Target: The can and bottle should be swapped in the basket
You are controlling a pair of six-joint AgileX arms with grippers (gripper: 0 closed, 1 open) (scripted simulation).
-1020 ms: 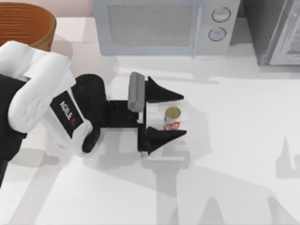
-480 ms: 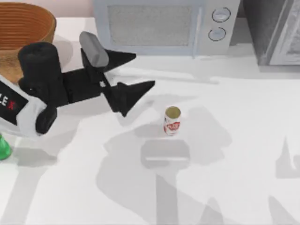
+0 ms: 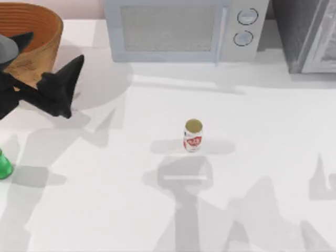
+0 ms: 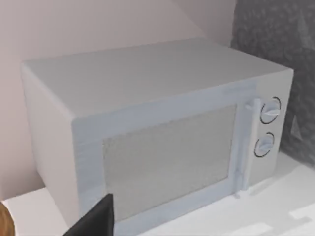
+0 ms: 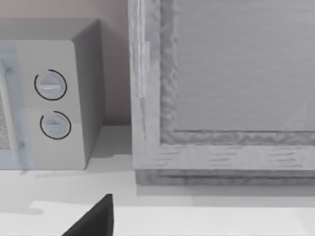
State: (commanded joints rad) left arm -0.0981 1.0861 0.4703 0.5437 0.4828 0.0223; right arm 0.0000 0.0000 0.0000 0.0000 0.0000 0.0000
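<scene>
The can [image 3: 193, 135], white with a red label and a gold top, stands upright alone on the white table near the middle. The brown wicker basket [image 3: 37, 26] sits at the back left corner. A green bottle [image 3: 4, 166] stands at the table's left edge, partly cut off, outside the basket. My left gripper [image 3: 52, 48] hovers open beside the basket's near wall, far left of the can, with nothing between its black fingers [image 3: 65, 84]. My right gripper is parked; its wrist view faces the microwave's knobs and a grey cabinet.
A light grey microwave [image 3: 178, 29] stands along the back edge, also large in the left wrist view [image 4: 162, 137]. A dark grey cabinet [image 3: 310, 37] fills the back right corner. The white table stretches open around the can.
My left gripper, which stood open around the can, has pulled away up and to the left to the basket. The can stays put. The green bottle has come into sight.
</scene>
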